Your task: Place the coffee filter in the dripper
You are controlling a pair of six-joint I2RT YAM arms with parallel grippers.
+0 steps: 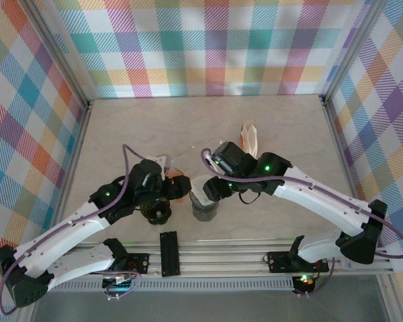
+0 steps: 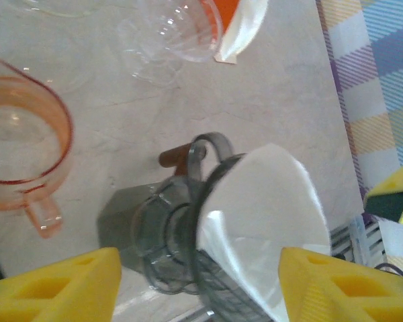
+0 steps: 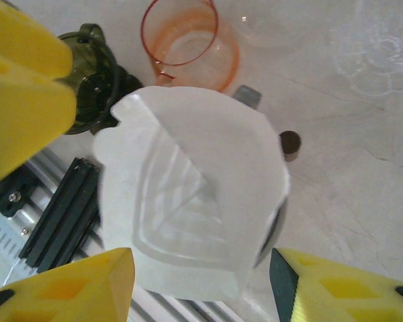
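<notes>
The right gripper [image 3: 201, 268] hangs close over the work. Its yellow fingers [image 3: 67, 288] are spread wide to either side and grip nothing. Between them sits the coffee filter [image 3: 188, 201]. It is white and thin enough that the ribs beneath show through, and it is opened into a cone with one wavy, crumpled edge on the left. It rests inside the grey dripper [image 2: 161, 228], whose dark rim peeks out on the right in the right wrist view; I cannot tell whether it is seated fully down. The dripper's brown handle knob [image 3: 290, 144] juts out beside it. The left gripper [image 2: 200, 268] is likewise spread and holds nothing, with the filter and grey dripper just ahead of its fingers. Beyond, an orange cup [image 3: 188, 47] and a dark green dripper [image 3: 94, 74] stand side by side on the table [image 1: 282, 121], just left of the grey one. Farther off lie a clear dripper [image 2: 168, 33] and an orange-and-white packet [image 2: 235, 23].
</notes>
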